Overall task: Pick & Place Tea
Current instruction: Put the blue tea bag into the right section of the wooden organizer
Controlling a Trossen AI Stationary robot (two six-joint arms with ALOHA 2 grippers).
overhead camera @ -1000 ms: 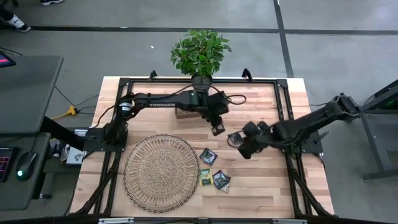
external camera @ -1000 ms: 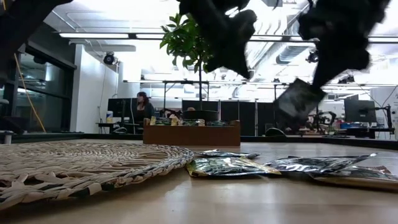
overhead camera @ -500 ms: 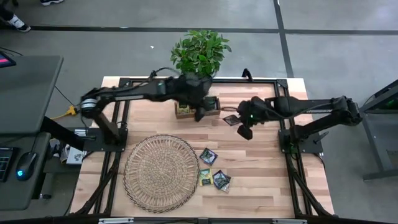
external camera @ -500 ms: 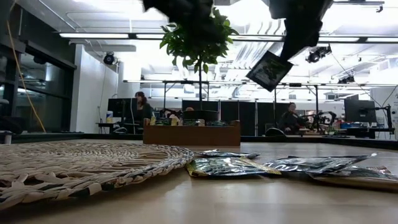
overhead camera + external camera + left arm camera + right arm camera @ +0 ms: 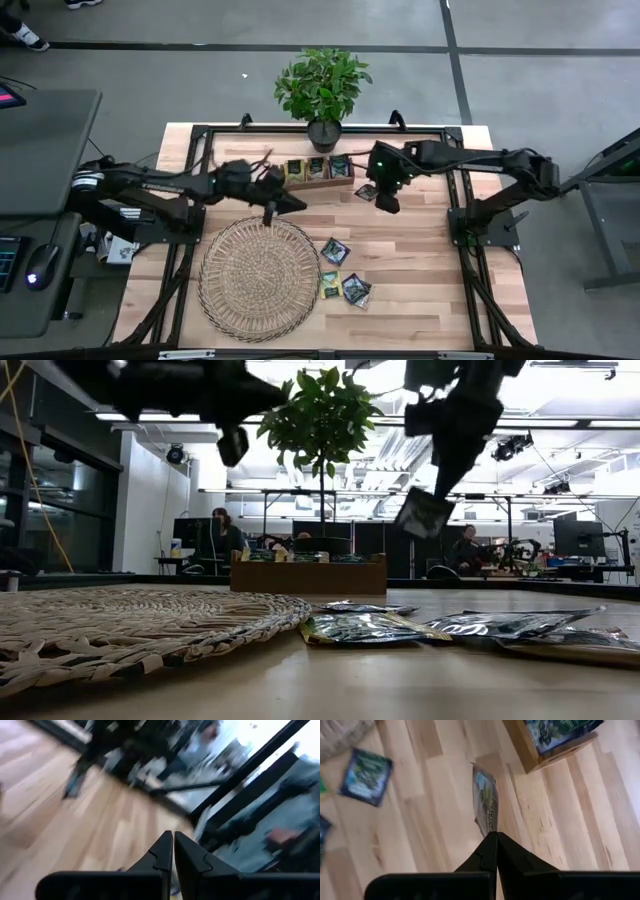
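My right gripper (image 5: 384, 200) hovers above the table just right of the brown wooden tray (image 5: 320, 170), shut on a dark, green-printed tea sachet (image 5: 367, 191). That sachet (image 5: 422, 513) hangs high over the table in the low view. The tray's compartments hold more sachets. Four sachets (image 5: 335, 250) lie on the table right of the round wicker mat (image 5: 258, 277). My left gripper (image 5: 270, 212) floats above the mat's far edge; its fingers (image 5: 173, 836) are shut with nothing between them. My right gripper (image 5: 491, 834) pinches the sachet by one end (image 5: 489, 826) between its two fingertips. The fingers come from above, slanting down. The sachet is lifted clear of the table and hangs tilted below the fingers (image 5: 447, 455), seen almost edge-on in the right wrist view.
A potted plant (image 5: 322, 88) stands at the table's far edge behind the tray. A black frame (image 5: 455, 160) runs round the tabletop. Bare wood (image 5: 420, 260) lies right of the loose sachets. People and desks show in the room beyond.
My right gripper carried the sachet from the table's right middle toward the far edge, up beside the tray, then sank a little. My left arm swung over the tray and then drew back toward the left, ending above the mat's far edge.
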